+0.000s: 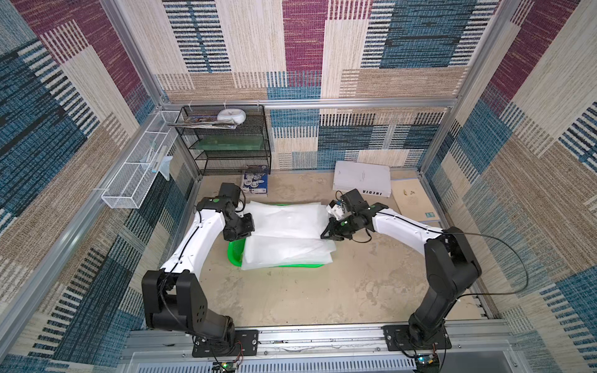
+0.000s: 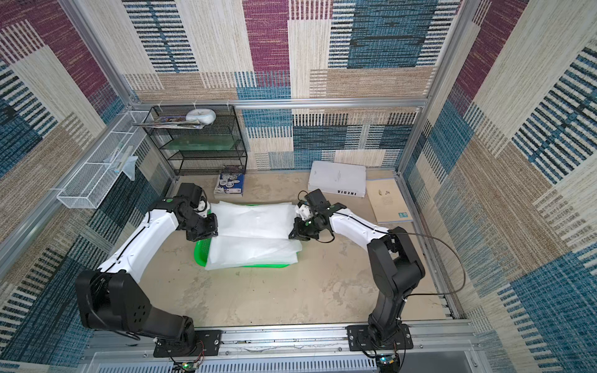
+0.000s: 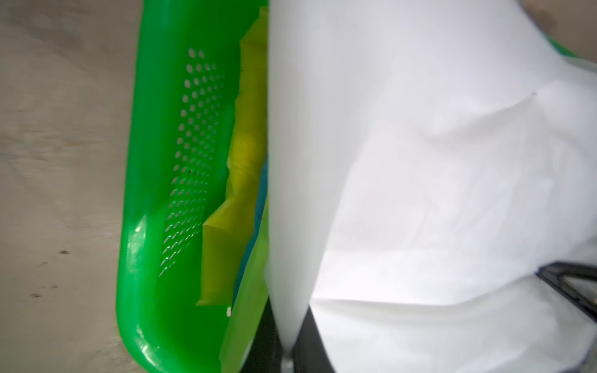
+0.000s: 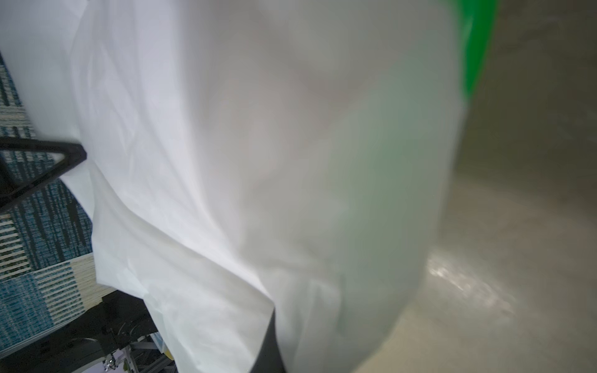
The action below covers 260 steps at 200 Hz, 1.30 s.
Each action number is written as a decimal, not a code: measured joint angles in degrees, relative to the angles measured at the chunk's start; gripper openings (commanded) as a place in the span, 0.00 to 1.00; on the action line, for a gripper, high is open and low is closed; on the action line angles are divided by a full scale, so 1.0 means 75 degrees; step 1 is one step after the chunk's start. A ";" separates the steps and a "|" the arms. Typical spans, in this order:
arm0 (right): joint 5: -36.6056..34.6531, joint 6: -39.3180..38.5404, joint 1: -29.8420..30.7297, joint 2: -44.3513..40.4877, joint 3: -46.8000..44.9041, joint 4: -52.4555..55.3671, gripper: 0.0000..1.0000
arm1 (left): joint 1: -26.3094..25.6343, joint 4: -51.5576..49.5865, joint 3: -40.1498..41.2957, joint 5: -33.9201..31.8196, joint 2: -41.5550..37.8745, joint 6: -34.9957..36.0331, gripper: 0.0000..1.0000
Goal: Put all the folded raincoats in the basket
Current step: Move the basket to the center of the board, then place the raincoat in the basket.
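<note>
Beige tabletop (image 1: 290, 300), both top views: raincoat (image 1: 287, 232) spread over the basket (image 1: 234, 255), left gripper (image 1: 240, 232) and right gripper (image 1: 327, 233) each clamped tight on an end. Wrist views show fabric sagging over the basket (nearly there), release looks left to do.

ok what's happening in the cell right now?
Both arms are handling the white folded raincoat: the left gripper is shut on one end, the right gripper on the opposite end. The raincoat is spread over the green basket, covering most of it and spilling over the rim in places. The left wrist view shows a yellow folded item already inside. Not released yet.
</note>
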<state>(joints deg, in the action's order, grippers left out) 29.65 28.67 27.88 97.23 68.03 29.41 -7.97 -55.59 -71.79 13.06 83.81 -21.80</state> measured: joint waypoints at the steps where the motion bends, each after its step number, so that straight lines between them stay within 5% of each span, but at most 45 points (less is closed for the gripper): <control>1: -0.0009 -0.0023 -0.0026 -0.0026 -0.0020 0.0029 0.00 | -0.0038 0.0015 0.0015 0.0029 -0.0015 -0.0020 0.00; 34: -0.0070 -0.0513 -0.0673 -0.0775 -0.0341 0.0822 0.00 | -0.0813 0.0388 0.0256 0.0624 -0.0134 -0.0504 0.00; 108: 0.0615 0.0469 -0.0469 -0.1373 -0.0510 -0.0152 0.00 | -0.0731 0.0125 -0.0688 0.0221 0.0297 -0.0338 0.00; 215: 0.0731 0.0799 -0.0399 -0.1259 -0.1274 -0.0880 0.00 | -0.0664 0.0172 -0.0172 -0.0350 0.0740 -0.0181 0.00; 223: 0.0740 0.0793 -0.0399 -0.1247 -0.1274 -0.0901 0.05 | -0.0664 0.0178 -0.0184 -0.0367 0.0772 -0.0178 0.01; 260: 0.0804 0.0743 -0.0399 -0.1236 -0.1341 -0.0927 0.45 | -0.0662 0.0207 -0.0187 -0.0411 0.0799 -0.0172 0.41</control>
<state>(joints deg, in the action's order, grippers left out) 35.68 34.24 24.88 87.96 57.98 22.46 -12.93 -54.04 -73.19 9.98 89.80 -23.09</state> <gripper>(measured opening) 0.315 0.292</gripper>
